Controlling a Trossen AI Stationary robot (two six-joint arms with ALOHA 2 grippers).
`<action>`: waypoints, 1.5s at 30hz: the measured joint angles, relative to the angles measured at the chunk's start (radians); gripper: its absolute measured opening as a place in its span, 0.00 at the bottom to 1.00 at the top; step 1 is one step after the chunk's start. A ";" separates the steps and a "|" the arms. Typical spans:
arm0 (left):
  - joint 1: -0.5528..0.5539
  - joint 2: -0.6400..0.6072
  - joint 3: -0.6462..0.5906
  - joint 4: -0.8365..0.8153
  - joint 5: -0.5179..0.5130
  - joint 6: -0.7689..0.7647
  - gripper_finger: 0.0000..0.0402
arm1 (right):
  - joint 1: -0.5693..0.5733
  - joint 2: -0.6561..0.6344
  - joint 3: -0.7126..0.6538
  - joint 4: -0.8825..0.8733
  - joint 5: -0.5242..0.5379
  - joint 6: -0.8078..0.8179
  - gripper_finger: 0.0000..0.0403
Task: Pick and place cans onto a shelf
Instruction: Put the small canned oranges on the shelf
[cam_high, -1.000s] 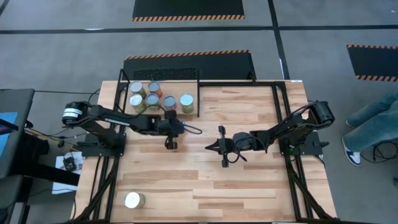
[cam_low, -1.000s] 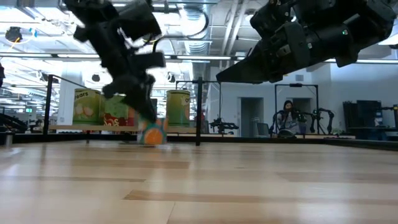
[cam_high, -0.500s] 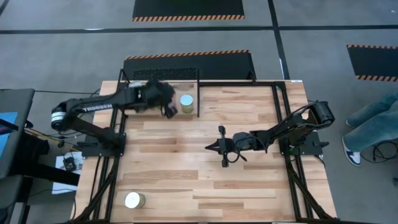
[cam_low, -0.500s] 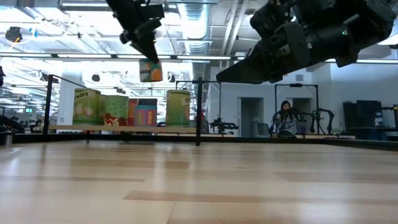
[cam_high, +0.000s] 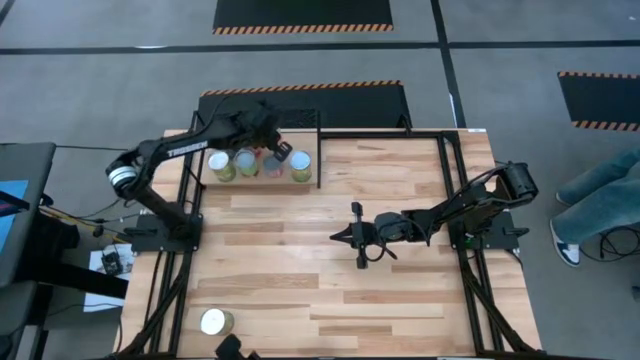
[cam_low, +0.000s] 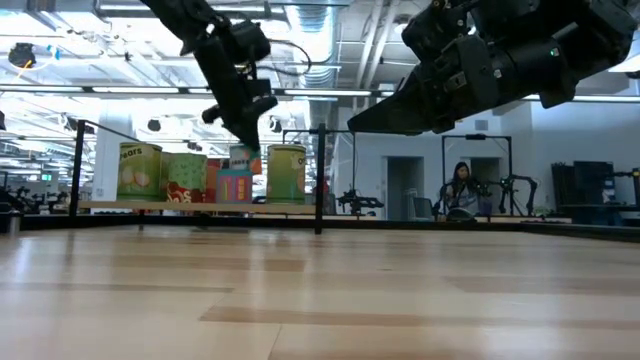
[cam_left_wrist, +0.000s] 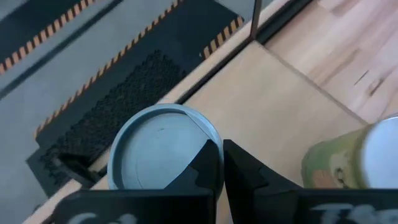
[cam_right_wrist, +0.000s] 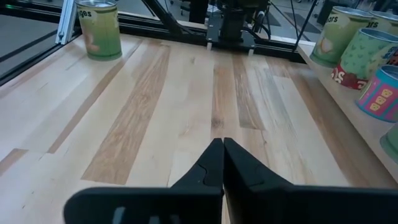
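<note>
My left gripper (cam_high: 278, 152) is over the shelf (cam_high: 199, 148) at the table's far left, shut on a can with a silver-white top (cam_left_wrist: 155, 149). In the low view the can (cam_low: 242, 158) shows under the fingers, its top about level with those of the shelf's tallest standing cans (cam_low: 140, 170). Several cans stand upright on the board (cam_high: 245, 161), a yellow-green one (cam_high: 300, 165) at the right end. One yellow-green can (cam_high: 213, 321) stands at the table's near left. My right gripper (cam_high: 335, 237) hovers shut and empty over the table's middle. My left gripper pinches the can's top rim (cam_left_wrist: 208, 140). One finger (cam_left_wrist: 205, 165) lies over the lid and the other outside the wall. The fingers slant down from above. The can hangs upright below them, over the shelf; whether its bottom touches anything I cannot tell.
Black rails (cam_high: 319, 140) edge the shelf, and a black mesh mat (cam_high: 300, 105) lies behind it. Bare tabletop (cam_right_wrist: 155, 112) lies between my right gripper and the near-left can (cam_right_wrist: 99, 28). A person's legs (cam_high: 600, 200) show beyond the table's right edge.
My left gripper has lifted the can from just in front of the shelf and carried it up and toward the far-left shelf. It has then come down over the standing cans. The can has stayed in the fingers throughout.
</note>
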 joint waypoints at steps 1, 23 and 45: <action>0.001 0.014 0.000 0.003 0.003 -0.005 0.00 | 0.000 0.000 0.000 0.000 0.000 0.000 0.05; 0.005 0.070 -0.008 0.015 0.011 -0.028 0.00 | 0.000 0.000 0.000 -0.001 -0.001 -0.001 0.03; 0.007 0.136 -0.008 0.019 0.027 -0.036 0.00 | 0.000 0.000 0.000 -0.003 0.000 0.000 0.04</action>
